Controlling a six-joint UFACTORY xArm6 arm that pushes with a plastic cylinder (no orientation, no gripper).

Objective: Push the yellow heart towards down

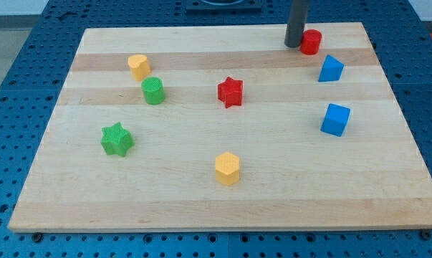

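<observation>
I have one view only, so nothing is shared between cameras. It looks down at a slant from beyond the near edge of the wooden board (pixel 223 208), facing its far edge. It sits close enough that the board fills nearly the whole width, all four corners in sight, with strips of blue perforated table (pixel 15 79) around it. My rod enters from above at the far right corner, my tip (pixel 293 46) down on the board.

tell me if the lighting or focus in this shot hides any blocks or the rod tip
Camera view: lighting is even and soft, with only faint shadows beneath the blocks and no glare on the wooden board; the yellow heart and red star look sharp; my tip reads clearly, just left of the red cylinder.
</observation>
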